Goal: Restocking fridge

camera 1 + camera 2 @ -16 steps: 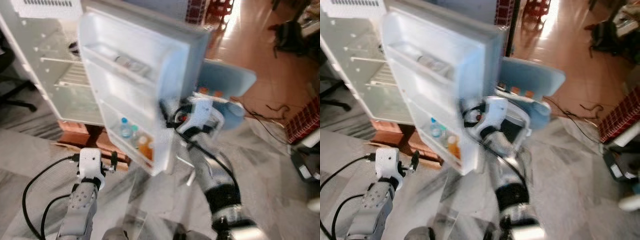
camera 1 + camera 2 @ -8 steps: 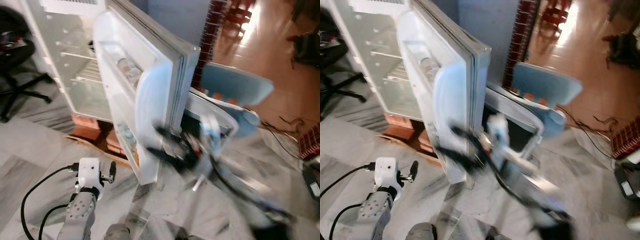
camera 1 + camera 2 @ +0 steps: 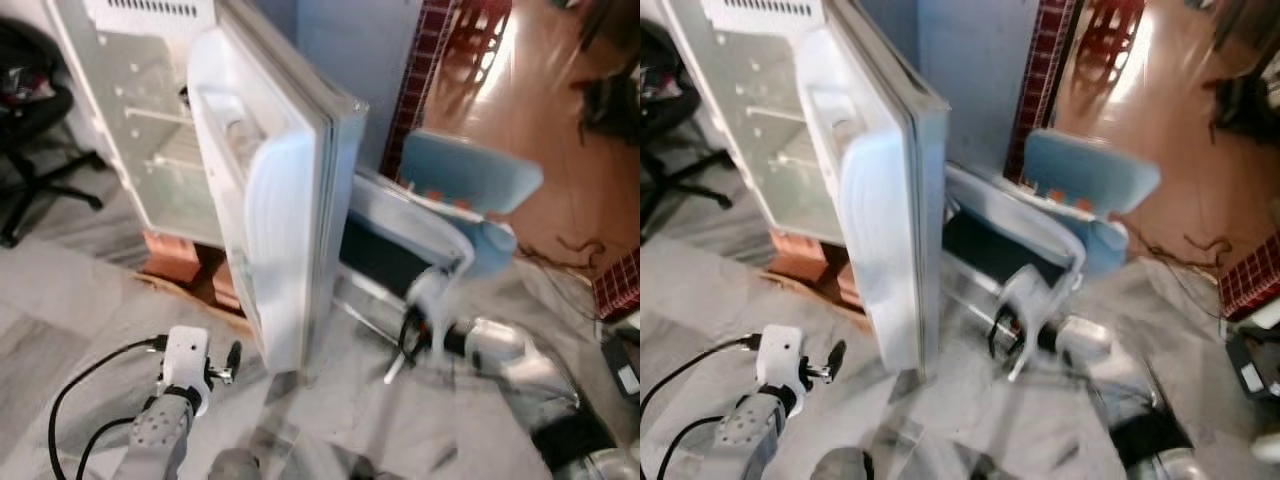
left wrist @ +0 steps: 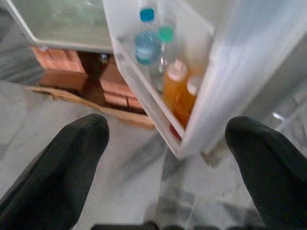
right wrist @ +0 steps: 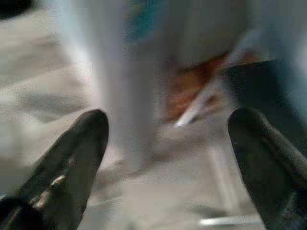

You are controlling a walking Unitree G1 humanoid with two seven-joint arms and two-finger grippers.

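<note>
No writing or brand can be read on anything here; the bottle labels are too blurred. The fridge (image 3: pixel 150 130) stands on the far left with its door (image 3: pixel 285 230) swung out, edge-on. In the door's bottom shelf (image 4: pixel 144 96) sit a blue-capped water bottle (image 4: pixel 145 40), a green-capped bottle (image 4: pixel 163 52) and two orange juice bottles (image 4: pixel 180 91). The left gripper (image 4: pixel 165 158) hangs low near the floor (image 3: pixel 60 300), its fingers spread wide and holding nothing. The right gripper (image 5: pixel 168 158) is also spread apart and empty. A blue chair (image 3: pixel 465 185) stands to the right. Compared with half a second ago, the right arm (image 3: pixel 480 345) has dropped away from the door's edge to a spot low on the right, and the door's edge shows bare.
</note>
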